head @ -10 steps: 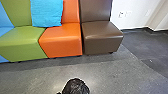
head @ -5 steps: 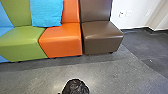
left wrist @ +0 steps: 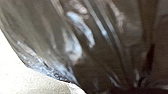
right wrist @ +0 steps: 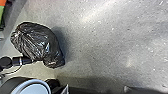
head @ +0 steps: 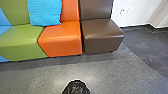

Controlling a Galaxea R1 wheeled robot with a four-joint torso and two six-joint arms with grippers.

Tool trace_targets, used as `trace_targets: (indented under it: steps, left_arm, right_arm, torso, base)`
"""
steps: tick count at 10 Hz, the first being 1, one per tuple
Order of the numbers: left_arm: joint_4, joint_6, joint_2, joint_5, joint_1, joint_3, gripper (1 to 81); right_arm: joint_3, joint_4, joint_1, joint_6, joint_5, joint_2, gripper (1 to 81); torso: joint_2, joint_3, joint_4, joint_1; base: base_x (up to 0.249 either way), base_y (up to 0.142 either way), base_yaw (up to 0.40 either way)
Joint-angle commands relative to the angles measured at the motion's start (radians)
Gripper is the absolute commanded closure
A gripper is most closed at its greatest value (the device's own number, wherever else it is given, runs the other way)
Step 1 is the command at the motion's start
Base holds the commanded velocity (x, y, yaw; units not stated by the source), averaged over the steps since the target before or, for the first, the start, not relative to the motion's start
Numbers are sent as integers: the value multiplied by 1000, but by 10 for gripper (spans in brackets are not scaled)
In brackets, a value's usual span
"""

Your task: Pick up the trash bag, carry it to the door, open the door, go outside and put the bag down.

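Observation:
The black trash bag [head: 76, 88] shows at the bottom edge of the head view, in front of the seats. Seen from the right wrist, the shiny bag [right wrist: 40, 43] bulges beside my left gripper [right wrist: 33, 60], which is shut on its gathered part. A shadow lies on the floor beside the bag. Close up in the left wrist view, the stretched dark plastic of the bag [left wrist: 100, 45] has folds running together toward one spot. How my right gripper stands cannot be told.
Green [head: 23, 42], orange [head: 61, 40] and brown [head: 102, 37] seats form a row ahead, with a blue cushion [head: 45, 12] on them. To the right is a white wall [head: 135, 15] with dark skirting. Grey floor [head: 112, 72] runs before the seats.
The head camera's view has shifted slightly. The bag sits a little lower in it, and the small dark piece at the bag's left edge has dropped out of sight.

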Motion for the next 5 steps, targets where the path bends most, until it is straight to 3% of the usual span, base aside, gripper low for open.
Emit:
trace_targets:
  steps: [1, 5]
  left_arm:
    - [-7, 6, -19, 81, -77, 3, 811]
    - [-4, 14, -22, 77, -57, 3, 811]
  right_arm:
    - [9, 15, 54, -1, -65, -47, 10]
    - [-24, 15, 28, -1, -66, -18, 10]
  torso:
    - [98, 0, 0, -63]
    - [243, 0, 0, -154]
  base:
    - [0, 0, 0]
    - [0, 0, 0]
